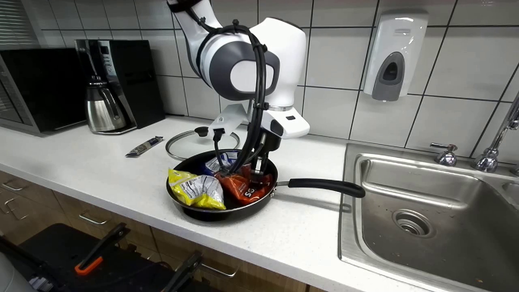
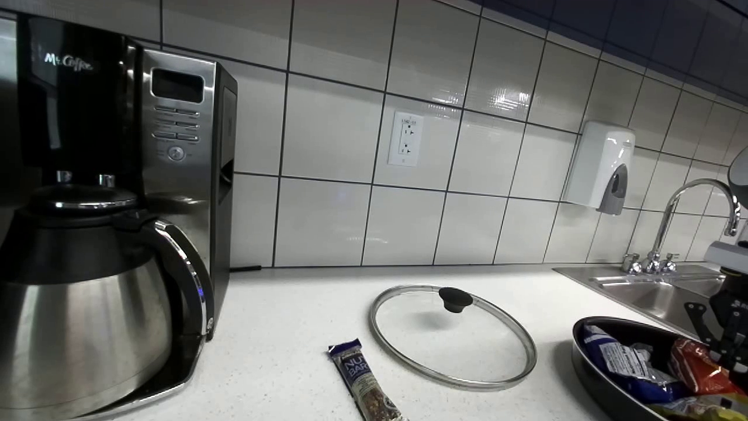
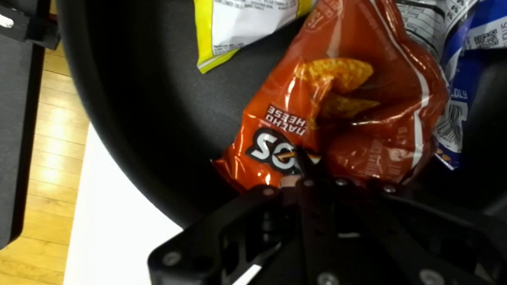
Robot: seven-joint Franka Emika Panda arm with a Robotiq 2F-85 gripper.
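Observation:
My gripper reaches down into a black frying pan, its fingers together on a red nacho cheese chip bag. The bag's printed logo folds in at the fingertips, so a crease of it appears pinched; the tips themselves are dark and partly hidden. This bag rests inside the pan. Beside it lie a yellow and white bag towards the front and a blue bag behind. The pan's black handle points towards the sink. In an exterior view the gripper shows only at the right edge.
A glass lid with a black knob lies on the counter behind the pan. Near it is a wrapped nut bar. A coffee maker and microwave stand farther along; a steel sink adjoins the counter.

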